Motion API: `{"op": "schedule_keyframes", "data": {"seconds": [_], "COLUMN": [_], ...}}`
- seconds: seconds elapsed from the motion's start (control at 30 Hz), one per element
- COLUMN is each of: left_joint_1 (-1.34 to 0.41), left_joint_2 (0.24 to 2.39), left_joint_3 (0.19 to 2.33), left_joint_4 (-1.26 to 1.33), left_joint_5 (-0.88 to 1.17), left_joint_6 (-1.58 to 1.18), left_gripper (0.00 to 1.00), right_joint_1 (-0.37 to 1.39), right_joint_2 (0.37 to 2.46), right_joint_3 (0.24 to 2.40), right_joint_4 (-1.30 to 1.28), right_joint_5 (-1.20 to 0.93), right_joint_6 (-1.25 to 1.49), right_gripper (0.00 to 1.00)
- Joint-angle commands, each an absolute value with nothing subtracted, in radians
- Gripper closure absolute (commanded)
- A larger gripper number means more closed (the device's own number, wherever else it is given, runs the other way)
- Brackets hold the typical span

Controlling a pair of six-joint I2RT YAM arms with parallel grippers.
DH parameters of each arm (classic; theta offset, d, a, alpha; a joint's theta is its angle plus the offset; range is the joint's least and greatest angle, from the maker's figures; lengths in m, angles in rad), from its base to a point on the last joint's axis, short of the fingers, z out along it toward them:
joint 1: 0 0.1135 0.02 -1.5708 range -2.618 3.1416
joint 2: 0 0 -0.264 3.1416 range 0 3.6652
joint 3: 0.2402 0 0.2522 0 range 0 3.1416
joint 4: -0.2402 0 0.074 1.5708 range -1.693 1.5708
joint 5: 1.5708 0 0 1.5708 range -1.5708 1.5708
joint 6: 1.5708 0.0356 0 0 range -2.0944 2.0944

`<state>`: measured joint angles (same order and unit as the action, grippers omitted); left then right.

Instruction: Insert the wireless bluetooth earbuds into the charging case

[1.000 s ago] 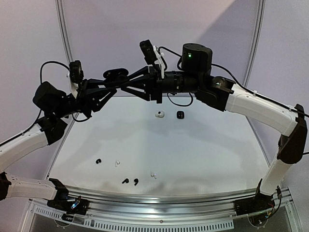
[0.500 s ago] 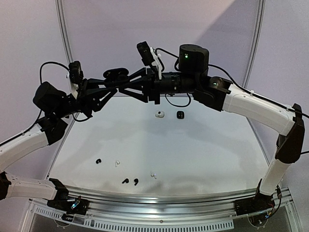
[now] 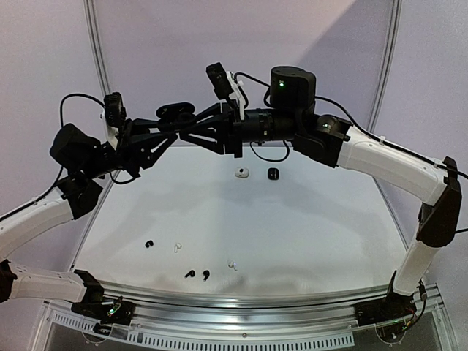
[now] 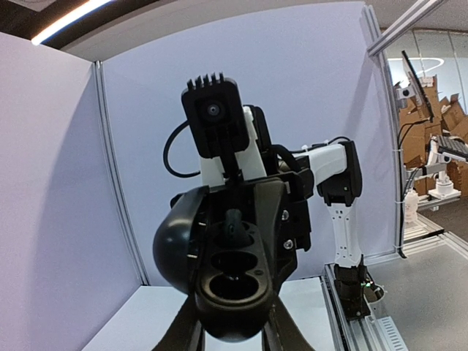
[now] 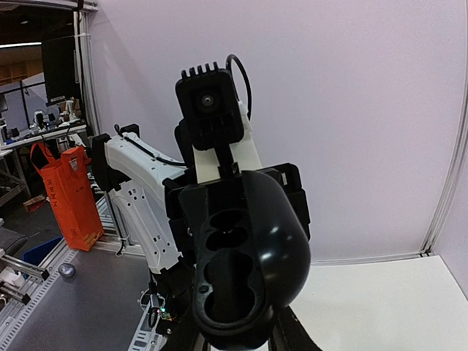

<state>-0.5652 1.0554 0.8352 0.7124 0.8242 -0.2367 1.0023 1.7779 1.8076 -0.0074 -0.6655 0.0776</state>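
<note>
The left arm holds the pose it had a second ago, its left pincer (image 3: 172,126) clamped on the open black charging case (image 3: 175,111) raised high above the tabletop (image 3: 307,219). The right arm has edged slightly leftward, and its wrist camera (image 3: 217,76) now sits a little closer to the left arm. The right pincer (image 3: 193,129) meets the left one tip to tip and is part open around the charging case from the opposite side.

In the left wrist view a small dark piece stands in the case's upper socket; what it is cannot be told.

Five earbuds lie well below both pincers, unmoved near the front edge of the tabletop. From left to right they are a black earbud (image 3: 149,243), a white earbud (image 3: 176,247), two more black ones (image 3: 190,274) (image 3: 205,275), and a second white one (image 3: 232,265).

Farther back, almost under the right wrist, a white case (image 3: 241,172) and a small black case (image 3: 273,173) rest near each other.
</note>
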Motion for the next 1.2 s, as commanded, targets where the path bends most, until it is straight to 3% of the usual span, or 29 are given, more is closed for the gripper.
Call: {"op": "schedule_keyframes", "data": {"seconds": [0.0, 0.1, 0.67, 0.97, 1.17], "left_joint_1": [-0.584, -0.583, -0.583, -0.583, -0.582], "left_joint_2": [1.062, 1.06, 1.063, 1.065, 1.063], "left_joint_3": [0.834, 0.828, 0.821, 0.821, 0.809], "left_joint_4": [0.707, 0.7, 0.68, 0.672, 0.67], "left_joint_5": [0.84, 0.844, 0.855, 0.861, 0.862], "left_joint_6": [-0.23, -0.233, -0.202, -0.195, -0.194], "left_gripper": [1.0, 1.0, 1.0, 1.0, 1.0], "right_joint_1": [1.007, 1.007, 1.006, 1.007, 1.007], "right_joint_2": [1.793, 1.793, 1.787, 1.787, 1.787], "right_joint_3": [1.835, 1.835, 1.838, 1.839, 1.836], "right_joint_4": [-0.028, -0.031, -0.039, -0.038, -0.034], "right_joint_5": [-0.665, -0.662, -0.658, -0.672, -0.684], "right_joint_6": [0.076, 0.075, 0.069, 0.063, 0.059], "right_gripper": [0.75, 0.69, 0.67, 0.88, 0.94]}}
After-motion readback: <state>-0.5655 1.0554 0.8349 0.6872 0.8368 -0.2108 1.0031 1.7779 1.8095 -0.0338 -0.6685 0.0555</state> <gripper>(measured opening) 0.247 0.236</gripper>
